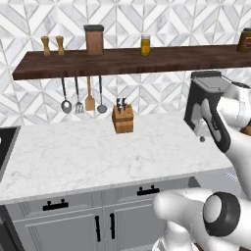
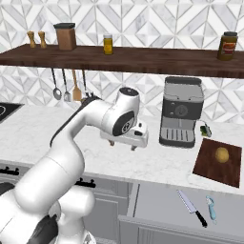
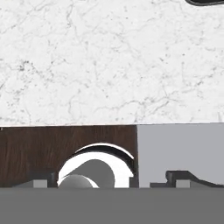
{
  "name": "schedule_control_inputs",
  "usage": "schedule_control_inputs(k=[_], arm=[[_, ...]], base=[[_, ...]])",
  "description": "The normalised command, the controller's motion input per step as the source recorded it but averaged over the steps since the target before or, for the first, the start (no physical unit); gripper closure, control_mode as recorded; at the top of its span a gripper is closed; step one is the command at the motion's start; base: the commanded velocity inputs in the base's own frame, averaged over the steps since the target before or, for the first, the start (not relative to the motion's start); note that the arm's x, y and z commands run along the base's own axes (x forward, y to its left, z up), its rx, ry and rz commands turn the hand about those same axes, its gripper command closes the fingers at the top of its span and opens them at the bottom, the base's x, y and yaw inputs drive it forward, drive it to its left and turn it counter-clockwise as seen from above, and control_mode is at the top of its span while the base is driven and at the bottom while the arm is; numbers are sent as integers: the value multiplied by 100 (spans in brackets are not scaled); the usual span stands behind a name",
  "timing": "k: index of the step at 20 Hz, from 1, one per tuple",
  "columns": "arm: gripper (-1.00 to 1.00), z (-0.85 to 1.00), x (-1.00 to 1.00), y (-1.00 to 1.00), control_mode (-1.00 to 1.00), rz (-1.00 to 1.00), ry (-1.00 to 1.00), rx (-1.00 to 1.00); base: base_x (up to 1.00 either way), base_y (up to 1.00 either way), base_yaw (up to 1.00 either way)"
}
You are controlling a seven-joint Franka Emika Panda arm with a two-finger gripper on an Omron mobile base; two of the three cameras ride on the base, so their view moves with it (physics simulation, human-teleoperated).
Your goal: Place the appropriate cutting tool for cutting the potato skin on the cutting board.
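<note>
The cutting tool point(image 2: 210, 207), a small pale peeler, lies in an open grey drawer point(image 2: 157, 205) below the counter's front edge, right of a black-handled kitchen knife point(image 2: 192, 207). The cutting board point(image 2: 212, 167), dark reddish-brown, lies on the counter at the right with a potato point(image 2: 221, 154) on it. My gripper point(image 2: 122, 144) hangs over the marble counter left of the coffee machine, well left of board and drawer. It points down and is open. In the hand view the gripper point(image 3: 113, 179) has its fingertips point(image 3: 183, 177) spread wide, with nothing between them, above the counter's front edge.
A coffee machine point(image 2: 181, 112) stands at the back, between gripper and board. A knife block point(image 1: 122, 119) sits at the wall under a long shelf point(image 1: 122, 61) hung with utensils point(image 1: 81, 100). A cooktop point(image 2: 5, 110) is at the far left.
</note>
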Motion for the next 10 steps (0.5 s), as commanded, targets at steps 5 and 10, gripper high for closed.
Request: schedule_control_inputs(k=[5, 10], arm=[[-100, -71, -34, -91, -100, 0, 18, -10], [-100, -52, -51, -100, -100, 0, 23, -6]], base=[[0, 0, 0], [0, 0, 0]])
